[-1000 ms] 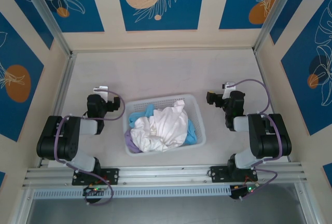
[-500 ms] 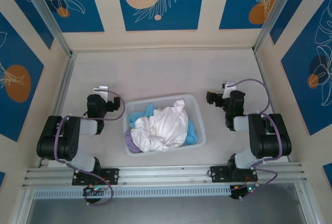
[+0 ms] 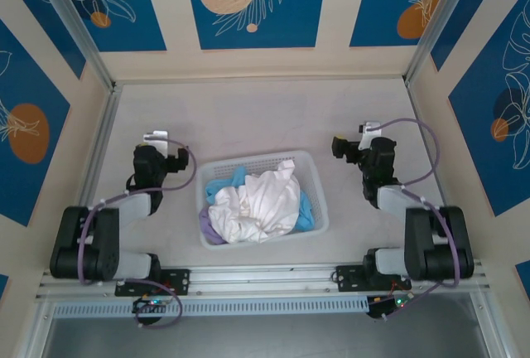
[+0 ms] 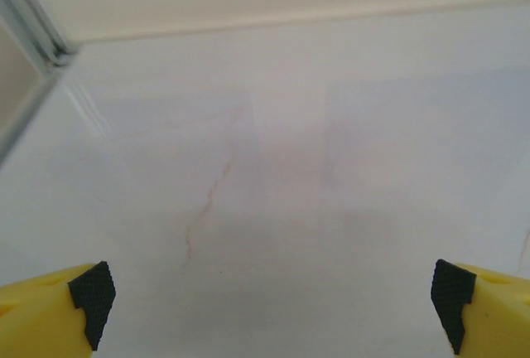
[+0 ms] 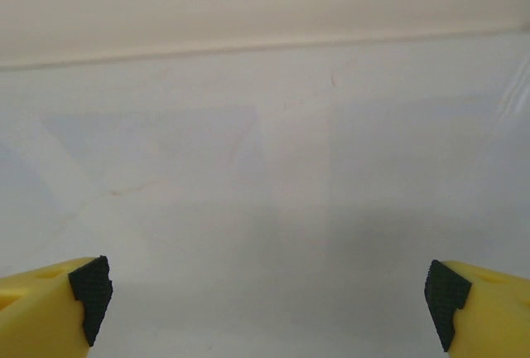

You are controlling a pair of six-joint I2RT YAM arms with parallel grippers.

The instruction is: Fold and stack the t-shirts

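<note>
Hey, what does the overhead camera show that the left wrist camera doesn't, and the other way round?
Overhead: the white basket holding a crumpled white t-shirt, a light blue t-shirt and a lavender t-shirt. Left wrist: the left claw up close, black pads on wide-open yellow fingers, nothing between them. Both: that claw and the pale table.

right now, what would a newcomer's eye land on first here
A white lattice basket sits mid-table between the two arms, heaped with a crumpled white t-shirt over a light blue t-shirt. Either side, the left gripper and right gripper hang open above the tabletop.
</note>
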